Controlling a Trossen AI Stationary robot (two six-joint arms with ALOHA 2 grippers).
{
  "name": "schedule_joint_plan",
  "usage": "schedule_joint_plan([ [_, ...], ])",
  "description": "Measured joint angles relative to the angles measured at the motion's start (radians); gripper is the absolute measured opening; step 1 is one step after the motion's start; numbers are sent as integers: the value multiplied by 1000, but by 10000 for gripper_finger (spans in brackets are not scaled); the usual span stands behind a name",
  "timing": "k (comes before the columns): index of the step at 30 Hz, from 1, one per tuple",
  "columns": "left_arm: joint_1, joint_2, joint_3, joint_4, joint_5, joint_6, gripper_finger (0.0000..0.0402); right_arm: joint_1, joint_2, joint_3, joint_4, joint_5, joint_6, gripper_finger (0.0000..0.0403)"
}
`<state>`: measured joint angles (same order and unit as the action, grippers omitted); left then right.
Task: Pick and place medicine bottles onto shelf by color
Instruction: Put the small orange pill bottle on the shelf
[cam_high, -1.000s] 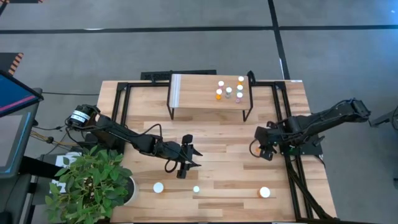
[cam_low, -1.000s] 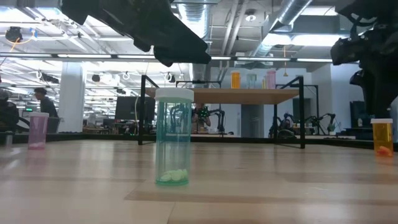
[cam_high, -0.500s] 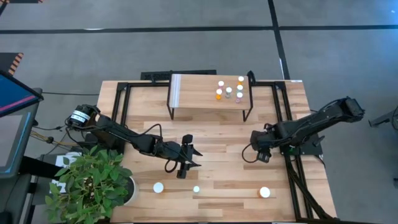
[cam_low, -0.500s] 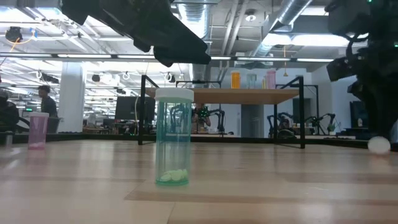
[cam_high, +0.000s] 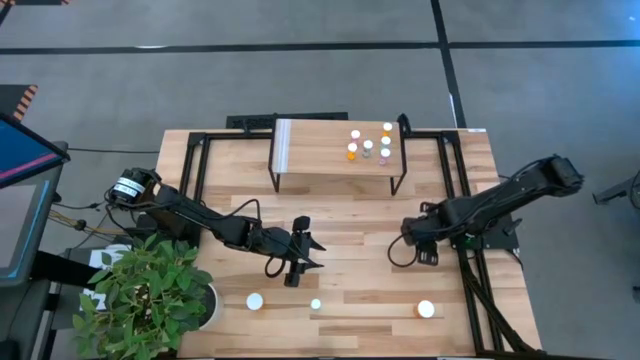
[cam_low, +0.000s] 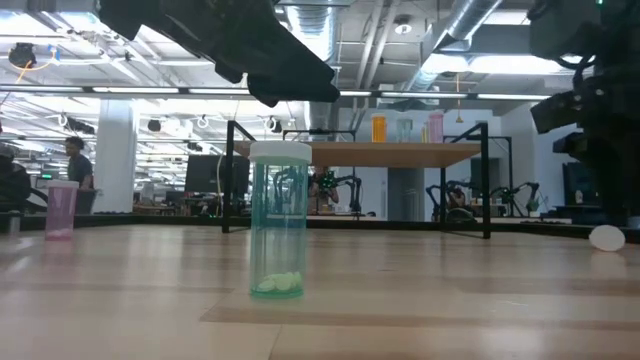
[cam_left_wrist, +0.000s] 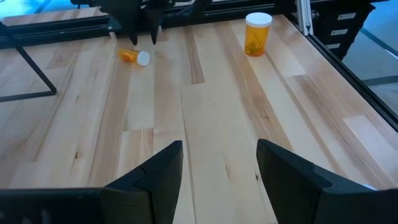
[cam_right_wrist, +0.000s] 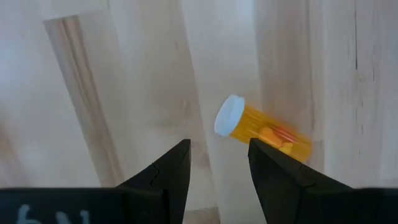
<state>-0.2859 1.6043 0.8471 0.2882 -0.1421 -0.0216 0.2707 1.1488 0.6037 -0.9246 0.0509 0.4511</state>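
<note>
A small orange bottle (cam_right_wrist: 267, 134) lies on its side on the tabletop, its white cap (cam_low: 607, 237) toward the near edge. My right gripper (cam_high: 420, 243) hangs open just above it, fingers pointing down. My left gripper (cam_high: 297, 268) waits open over mid-table with nothing between its fingers. A green bottle (cam_low: 278, 220), a pink bottle (cam_low: 61, 208) and a larger orange bottle (cam_left_wrist: 258, 34) stand upright near the front edge. Several bottles (cam_high: 368, 145) stand on the right end of the shelf (cam_high: 320, 145). My right gripper's fingers (cam_right_wrist: 277, 177) come from above at the lying orange bottle's body (cam_left_wrist: 129, 56). I cannot tell whether a fingertip touches it. The bottle rests on its side on the table.
A potted plant (cam_high: 150, 295) overhangs the near left corner. Black frame rails (cam_high: 462, 200) run along the table's left and right sides and behind the shelf. Bare wood lies between the two grippers.
My right gripper has come down toward the table, shifted a little toward the left edge and rolled at the wrist. The small orange bottle under it, upright a second ago, has tipped over and now lies on its side.
</note>
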Motion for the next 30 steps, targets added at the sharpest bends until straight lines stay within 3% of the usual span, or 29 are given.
schedule_joint_plan([
  [16, 0, 0, 0, 1, 0, 0, 194, 6, 319, 38, 16, 32, -1, 182],
  [24, 0, 0, 0, 1, 0, 0, 194, 2, 325, 186, -128, 181, -62, 182],
  [30, 0, 0, 0, -2, 4, 0, 194, -64, 339, 206, -165, 180, -230, 182],
])
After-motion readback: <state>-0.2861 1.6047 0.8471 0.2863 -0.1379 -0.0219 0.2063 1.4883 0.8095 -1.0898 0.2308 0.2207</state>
